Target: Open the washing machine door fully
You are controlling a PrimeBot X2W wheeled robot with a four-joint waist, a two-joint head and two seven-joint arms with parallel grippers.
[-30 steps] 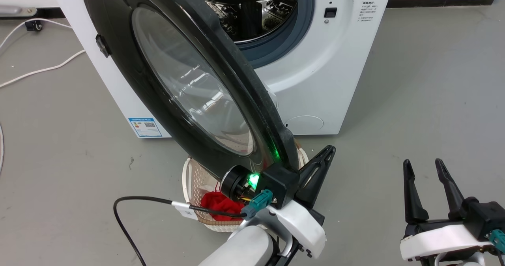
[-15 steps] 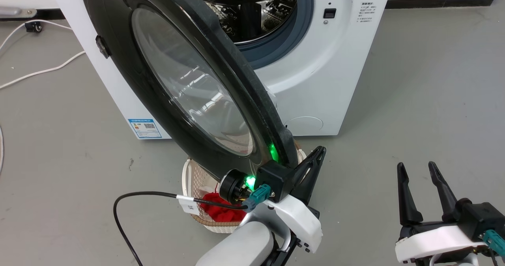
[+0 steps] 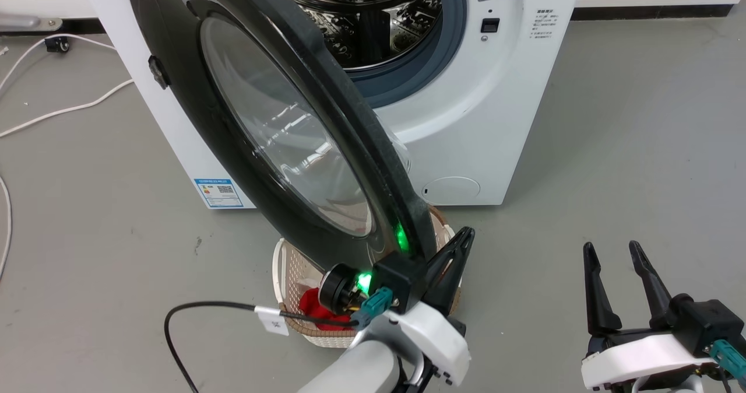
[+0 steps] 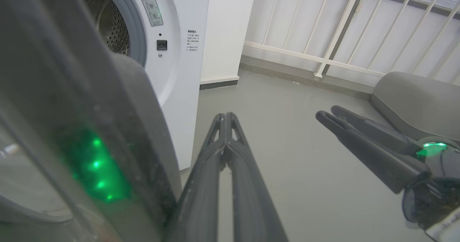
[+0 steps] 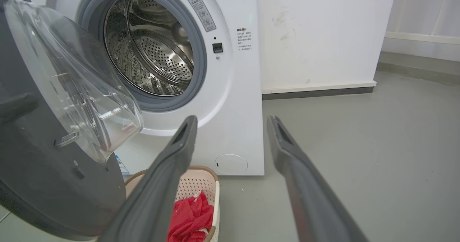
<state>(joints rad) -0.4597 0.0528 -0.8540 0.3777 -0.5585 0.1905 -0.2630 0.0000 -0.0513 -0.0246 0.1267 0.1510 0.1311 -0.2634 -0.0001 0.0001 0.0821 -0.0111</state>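
Observation:
The white washing machine (image 3: pixel 466 119) stands at the top with its steel drum (image 5: pixel 154 55) exposed. Its door (image 3: pixel 204 130), a glossy black disc with a bulging glass window (image 3: pixel 285 130), hangs open on the left hinge and reaches out toward me. My left gripper (image 3: pixel 463 235) is shut with nothing between its fingers and lies along the inner side of the door's free rim (image 4: pixel 72 109), fingertips (image 4: pixel 225 115) pointing at the machine's front. My right gripper (image 3: pixel 610 245) is open and empty off to the right, away from the door (image 5: pixel 43 184).
A cream basket (image 3: pixel 291 265) holding red cloth (image 3: pixel 315 305) sits on the floor under the door's lower edge. White cables (image 3: pixel 58 110) run over the floor at left. A white railing (image 4: pixel 323 30) and a grey rounded object (image 4: pixel 413 105) stand to the right.
The head camera has shifted a little. My left gripper has drawn slightly left and toward me along with the door's free edge. The right gripper has drifted slightly left.

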